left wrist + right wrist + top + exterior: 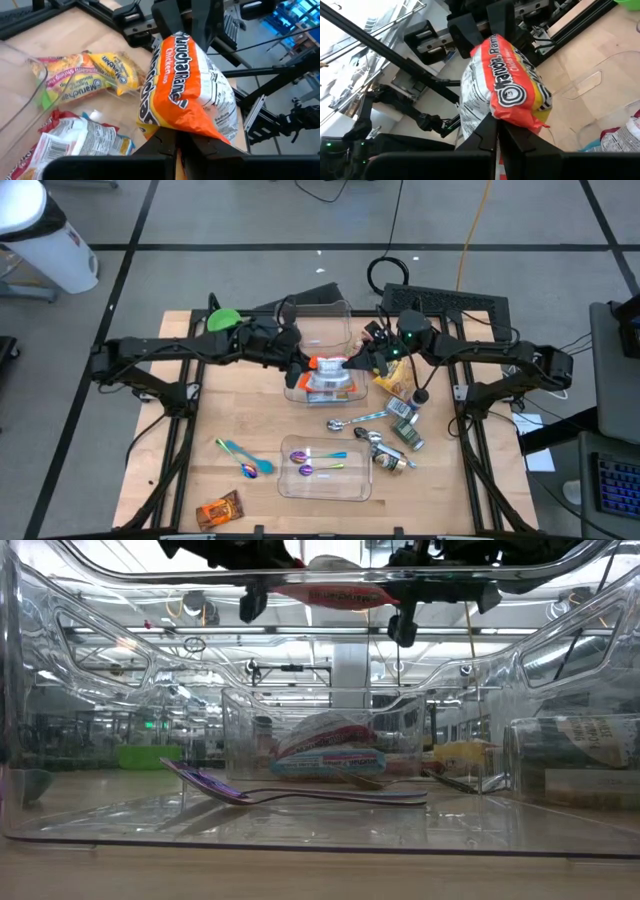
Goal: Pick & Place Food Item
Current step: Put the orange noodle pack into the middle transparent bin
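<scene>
1. In the high view, the left claw and the right claw meet over the middle of the wooden table, each pinching one end of an orange Maruchan chicken ramen packet.
2. The same view places the packet in the air above a clear plastic bin, which already holds another ramen packet.
3. The left wrist view shows the wording on the held packet and this claw's fingers pressed together on its lower edge, with the other claw gripping the far end.
4. That view also shows yellow Maruchan packets lying on the table below and a red-and-white one near them.
5. The right wrist view shows the packet pinched between the right claw's fingers.
6. The low view looks through a nearer clear tray holding a purple spoon, seen nowhere else at table height; the held packet hangs at the top.
7. The high view shows the metal measuring spoons, the small cans, the blue and purple spoons and an orange snack wrapper.
</scene>
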Controlling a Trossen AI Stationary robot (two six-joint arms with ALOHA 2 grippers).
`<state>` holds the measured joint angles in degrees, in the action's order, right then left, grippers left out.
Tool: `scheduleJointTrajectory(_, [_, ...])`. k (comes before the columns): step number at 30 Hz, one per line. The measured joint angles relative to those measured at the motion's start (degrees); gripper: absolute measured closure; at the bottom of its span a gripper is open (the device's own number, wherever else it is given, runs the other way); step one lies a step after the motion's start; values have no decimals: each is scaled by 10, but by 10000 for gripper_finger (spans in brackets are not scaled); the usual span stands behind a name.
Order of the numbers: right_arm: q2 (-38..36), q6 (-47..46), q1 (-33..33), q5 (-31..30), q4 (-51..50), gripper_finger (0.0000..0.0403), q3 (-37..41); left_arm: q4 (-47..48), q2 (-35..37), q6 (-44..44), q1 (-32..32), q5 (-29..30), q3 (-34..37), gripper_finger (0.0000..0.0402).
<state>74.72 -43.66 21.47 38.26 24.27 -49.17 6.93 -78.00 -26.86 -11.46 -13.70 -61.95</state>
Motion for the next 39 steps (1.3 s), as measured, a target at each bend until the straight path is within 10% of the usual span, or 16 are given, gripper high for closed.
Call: scheduleJointTrajectory(39, [114,-2,-2,9,-12,403,0,-81,-40,-54,0,35,118,391])
